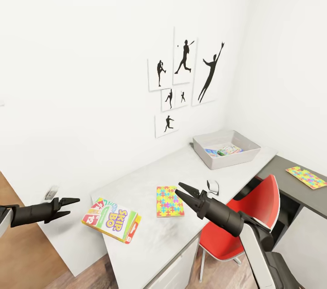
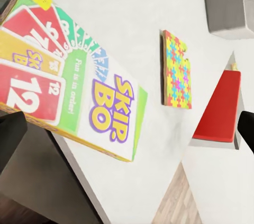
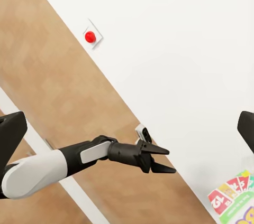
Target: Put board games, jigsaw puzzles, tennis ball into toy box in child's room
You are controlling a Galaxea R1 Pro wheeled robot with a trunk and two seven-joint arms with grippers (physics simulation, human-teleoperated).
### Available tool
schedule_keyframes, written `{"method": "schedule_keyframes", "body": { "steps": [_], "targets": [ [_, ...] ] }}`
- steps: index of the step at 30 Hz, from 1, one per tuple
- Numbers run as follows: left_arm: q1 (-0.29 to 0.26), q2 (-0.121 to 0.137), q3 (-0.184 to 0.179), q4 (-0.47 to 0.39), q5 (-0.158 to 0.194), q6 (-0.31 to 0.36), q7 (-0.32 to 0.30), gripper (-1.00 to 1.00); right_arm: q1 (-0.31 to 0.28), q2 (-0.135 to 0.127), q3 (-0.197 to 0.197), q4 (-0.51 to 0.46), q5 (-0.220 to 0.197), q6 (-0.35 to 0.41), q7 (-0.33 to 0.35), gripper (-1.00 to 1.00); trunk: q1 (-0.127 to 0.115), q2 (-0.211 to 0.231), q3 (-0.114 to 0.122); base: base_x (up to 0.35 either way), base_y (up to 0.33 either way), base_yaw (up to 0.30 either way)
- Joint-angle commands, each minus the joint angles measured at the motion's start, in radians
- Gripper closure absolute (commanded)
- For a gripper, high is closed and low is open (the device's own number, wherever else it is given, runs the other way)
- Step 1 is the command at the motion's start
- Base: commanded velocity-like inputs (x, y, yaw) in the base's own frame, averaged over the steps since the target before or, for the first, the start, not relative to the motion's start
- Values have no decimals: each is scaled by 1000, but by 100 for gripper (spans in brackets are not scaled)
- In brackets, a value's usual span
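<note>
A Skip-Bo board game [image 1: 111,219] lies at the near left corner of the table [image 1: 150,239], reaching over its edge. My left gripper [image 1: 72,206] hovers open just left of it, off the table's end, and the box [image 2: 79,86] fills much of the left wrist view. A jigsaw puzzle [image 1: 169,201] lies mid-table, with my open right gripper [image 1: 178,188] just beside and above its right edge. The toy box [image 1: 227,158] stands at the far end with colourful printed boxes [image 1: 225,149] inside. A second jigsaw puzzle [image 1: 306,177] lies on the darker top at right. Tennis ball and bed are out of view.
A red chair [image 1: 247,216] is pushed in under the table below my right arm. A small white object [image 1: 212,186] sits near the table's front edge. Baseball-player silhouette pictures [image 1: 186,78] hang on the wall. A red wall button [image 3: 90,36] shows over wood floor [image 3: 58,102].
</note>
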Motion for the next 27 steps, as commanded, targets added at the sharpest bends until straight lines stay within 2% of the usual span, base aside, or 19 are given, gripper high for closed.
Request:
{"method": "schedule_keyframes", "body": {
  "steps": [1, 27],
  "targets": [
    [-1, 0, 2, 0, 2, 9, -1, -100, -1, 1, -1, 1, -5, 7, 1, -100, 1, -2, -3, 0, 0, 0],
    [-1, -3, 2, 0, 3, 9, -1, -100, -1, 1, -1, 2, -7, 14, -1, -100, 1, -2, -42, 0, 0, 0]
  ]
}}
